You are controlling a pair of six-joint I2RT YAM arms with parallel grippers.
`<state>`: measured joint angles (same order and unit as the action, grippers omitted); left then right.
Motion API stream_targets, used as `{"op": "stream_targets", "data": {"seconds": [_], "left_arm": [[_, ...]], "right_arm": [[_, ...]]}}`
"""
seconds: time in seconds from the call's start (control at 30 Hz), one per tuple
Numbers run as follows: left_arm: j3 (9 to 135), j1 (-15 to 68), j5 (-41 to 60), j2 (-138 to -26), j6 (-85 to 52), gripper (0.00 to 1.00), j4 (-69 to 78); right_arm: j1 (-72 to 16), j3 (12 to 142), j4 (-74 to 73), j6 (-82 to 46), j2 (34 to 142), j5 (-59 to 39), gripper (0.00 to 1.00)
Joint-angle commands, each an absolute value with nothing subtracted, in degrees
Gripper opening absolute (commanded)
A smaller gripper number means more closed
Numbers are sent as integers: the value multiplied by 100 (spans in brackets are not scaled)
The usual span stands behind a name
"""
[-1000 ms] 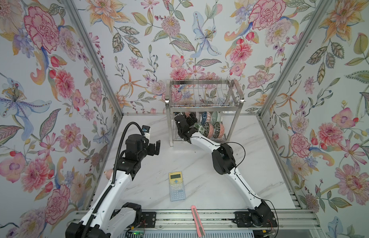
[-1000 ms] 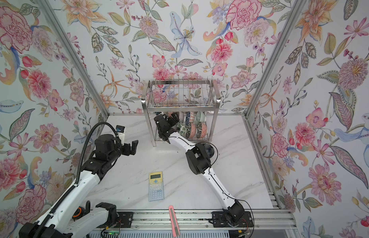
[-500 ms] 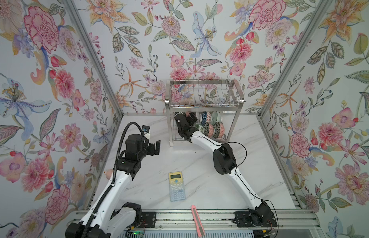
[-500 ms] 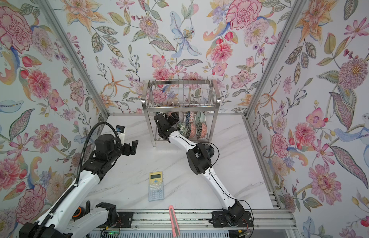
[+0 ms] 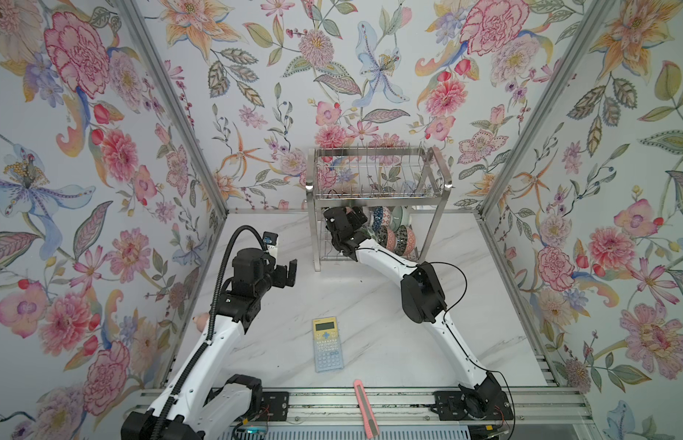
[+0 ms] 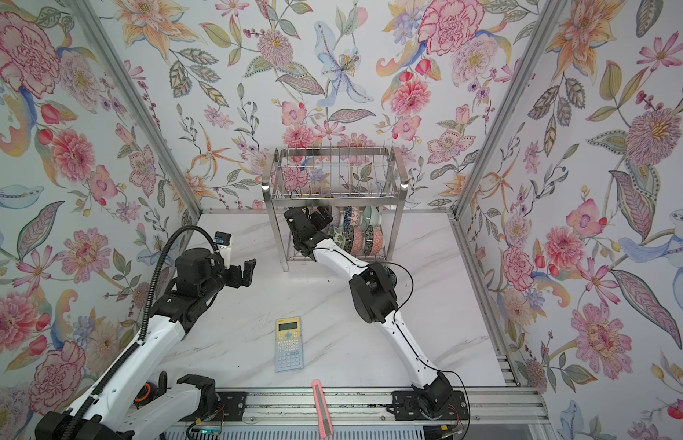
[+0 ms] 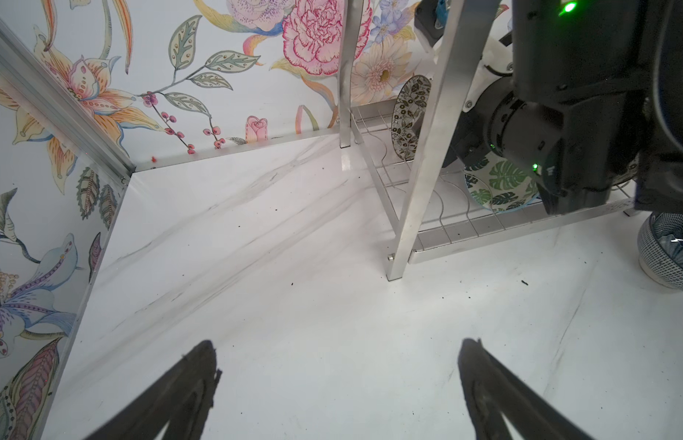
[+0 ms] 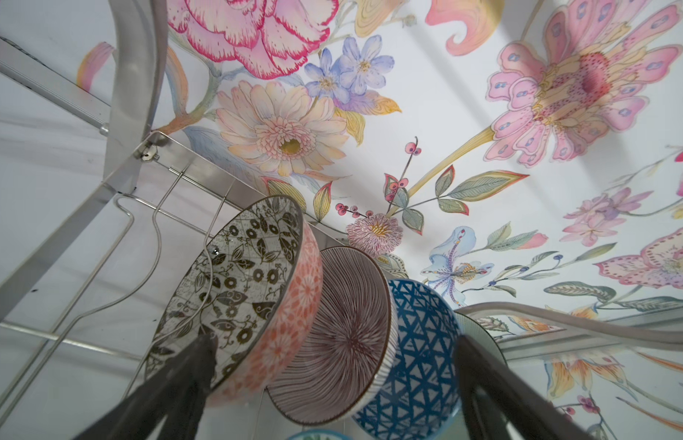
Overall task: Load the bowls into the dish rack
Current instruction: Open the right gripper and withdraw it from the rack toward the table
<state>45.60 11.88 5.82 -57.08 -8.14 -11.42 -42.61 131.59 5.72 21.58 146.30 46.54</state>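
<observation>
The dish rack point(image 5: 370, 196) point(image 6: 332, 198) stands at the back of the table in both top views. Several bowls point(image 5: 395, 234) point(image 6: 364, 238) stand on edge in its lower tier. My right gripper point(image 5: 361, 223) point(image 6: 320, 218) point(image 8: 338, 362) is inside that tier at its left end, open. In the right wrist view a black-white floral bowl point(image 8: 233, 282), a striped bowl point(image 8: 343, 335) and a blue triangle bowl point(image 8: 420, 362) stand beyond its fingertips. A green leaf bowl point(image 7: 500, 186) leans in the rack beside that gripper. A dark blue bowl point(image 7: 664, 251) sits on the table. My left gripper point(image 5: 286, 272) point(image 7: 338, 362) hangs open and empty.
A yellow and blue calculator point(image 5: 326, 344) point(image 6: 289, 344) lies on the marble table near the front. A pink utility knife point(image 5: 364, 405) point(image 6: 322, 407) rests on the front rail. Flowered walls close in the left, back and right sides. The rack's front left leg point(image 7: 420, 183) stands ahead of my left gripper.
</observation>
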Motion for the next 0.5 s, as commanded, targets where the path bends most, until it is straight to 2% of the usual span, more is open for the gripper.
{"op": "stream_targets", "data": {"seconds": [0.0, 0.23, 0.47], "left_arm": [[4506, 1118, 660, -5607, -853, 99, -1090], [4499, 1114, 633, -5566, -844, 99, -1090], [4500, 1125, 698, -5550, -826, 99, -1090]], "right_arm": [[-4271, 12794, 584, 1799, 14097, 4433, 99], [-4289, 11145, -135, 1539, 13073, 3520, 99], [-4315, 9449, -850, 1528, 11955, 3168, 99]]}}
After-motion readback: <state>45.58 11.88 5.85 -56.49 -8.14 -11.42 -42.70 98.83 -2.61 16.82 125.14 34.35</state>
